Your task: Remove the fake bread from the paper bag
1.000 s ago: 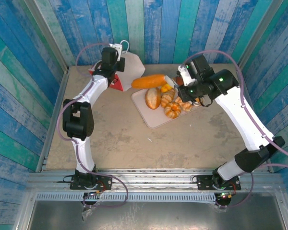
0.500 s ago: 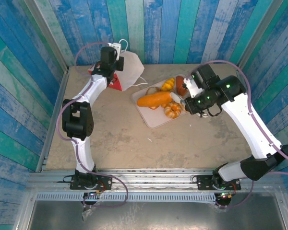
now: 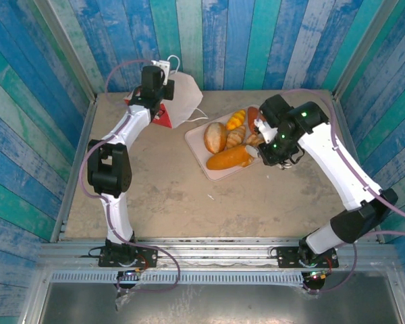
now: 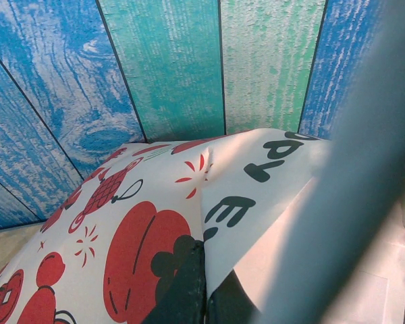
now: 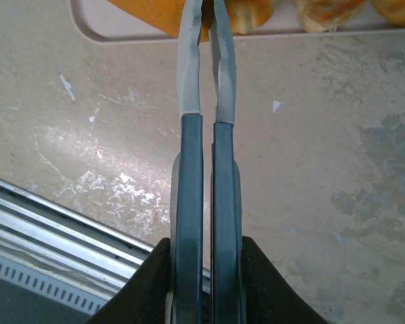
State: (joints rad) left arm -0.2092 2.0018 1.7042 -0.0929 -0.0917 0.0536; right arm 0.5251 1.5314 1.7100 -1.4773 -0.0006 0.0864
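Lettering (image 4: 233, 209) on paper bag (image 4: 155, 223) partly readable; left pincer (image 4: 204, 270) clamps it, right pincer (image 5: 206, 13) pinches long loaf (image 3: 228, 158)

White paper bag (image 4: 155, 223) printed with red fruit motifs and black lettering; glossy golden-orange to brown fake bread (image 3: 228, 158); pale beige tray (image 3: 197, 148); walls (image 3: 243, 40) of blue and teal planks; mottled beige table (image 3: 209, 209).

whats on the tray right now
A bun, an orange pastry, a ridged roll and a brown wedge lie on the tray; the loaf is over its near edge, pinched by the right gripper. The arm hides the right corner.
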